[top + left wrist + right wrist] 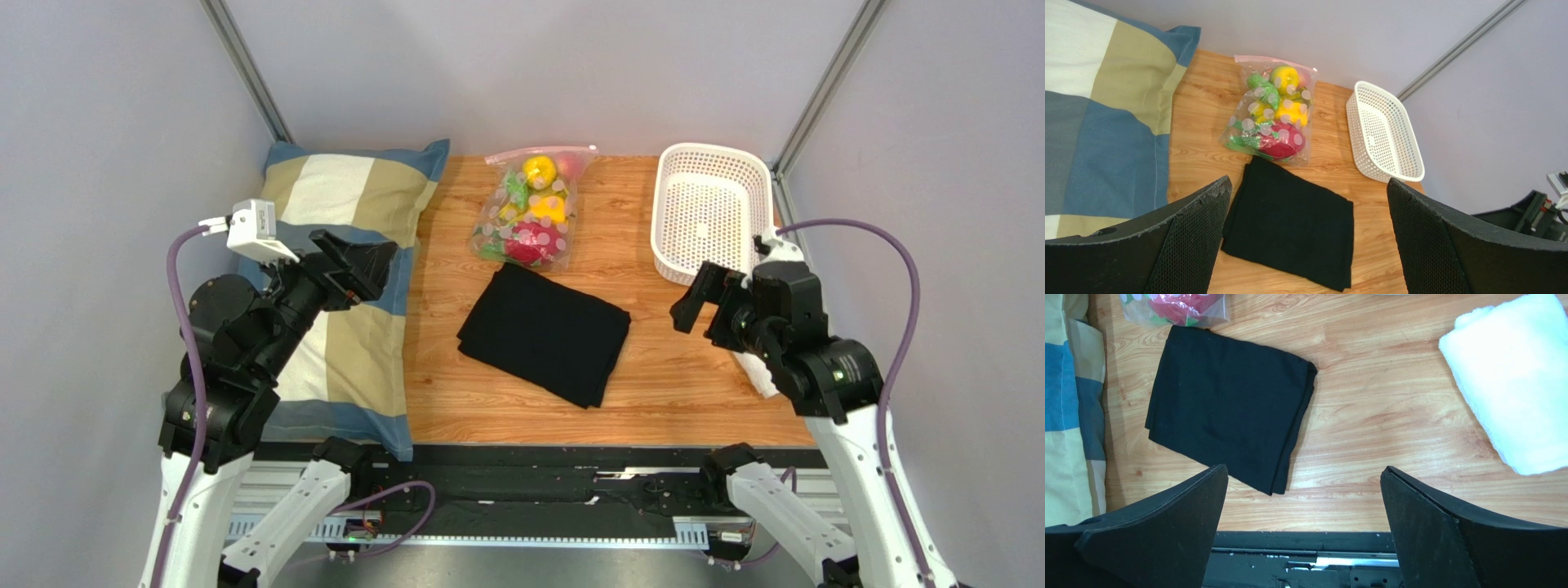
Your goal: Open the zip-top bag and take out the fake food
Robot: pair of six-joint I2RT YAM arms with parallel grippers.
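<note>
We find all 3 views bright, evenly lit and sharp; only faint, soft shadows edge the black cloth.

The bag holding the fake food is lying at the back of the surface. A folded cloth is lying just before it, a pillow is lying to the left, and a basket is sitting to the right.

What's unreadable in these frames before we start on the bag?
- Clear crinkly zip-top bag: sealed or not, pinkish zip strip too small in top and left wrist views; right wrist view cuts the bag at its top edge.
- Bright plastic fake food: piece count, pieces overlap behind the bag's white dots.
- White fluffy cloth: full extent, cut by the right wrist view's right edge, mostly behind the right arm in the top view.
</note>
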